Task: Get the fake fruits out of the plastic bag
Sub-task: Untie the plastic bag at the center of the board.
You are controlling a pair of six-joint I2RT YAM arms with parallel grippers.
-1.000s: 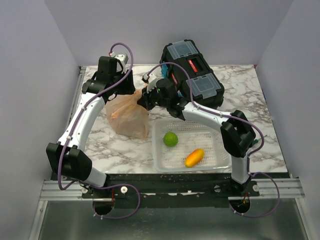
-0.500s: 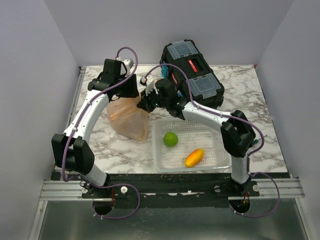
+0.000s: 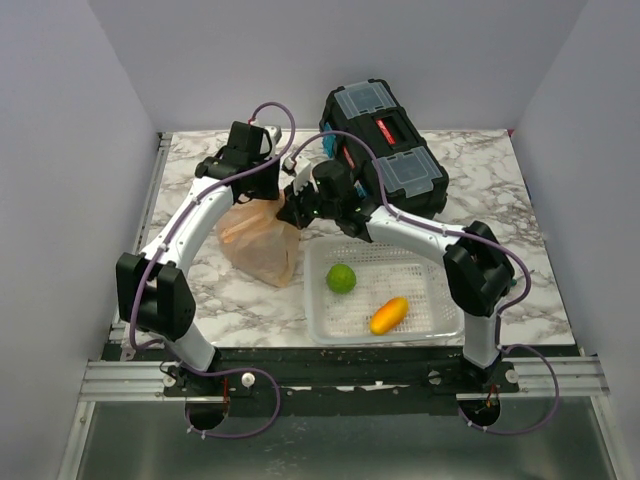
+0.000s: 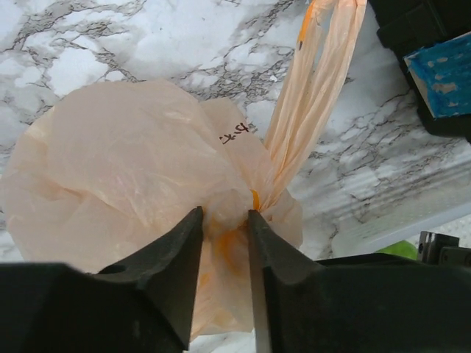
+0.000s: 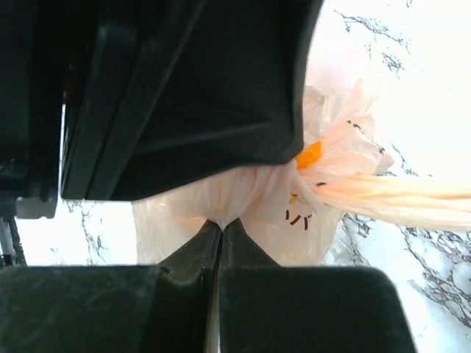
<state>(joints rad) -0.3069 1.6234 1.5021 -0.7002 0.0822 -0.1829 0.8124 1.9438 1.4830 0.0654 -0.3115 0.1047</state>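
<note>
The peach-tan plastic bag [image 3: 258, 240] stands on the marble table left of the basket, its neck gathered and its handles [image 4: 316, 81] pulled taut to the upper right. My left gripper [image 3: 268, 190] is at the bag's top; in the left wrist view [image 4: 224, 215] its jaws stand narrowly apart with a bunch of bag plastic [image 4: 125, 162] between them. My right gripper [image 3: 291, 208] is right beside it, shut tight [image 5: 222, 223] on a fold of the bag [image 5: 324, 176]. The fake fruits are hidden inside the bag.
A white mesh basket [image 3: 318, 330] at the front centre holds a green lime-like ball [image 3: 341, 278] and an orange mango-like fruit [image 3: 388, 315]. A black toolbox [image 3: 385, 150] stands at the back, close behind both grippers.
My left arm has lowered a little onto the bag's top beside the right gripper. The right gripper has kept its hold. The bag's top has shifted slightly.
</note>
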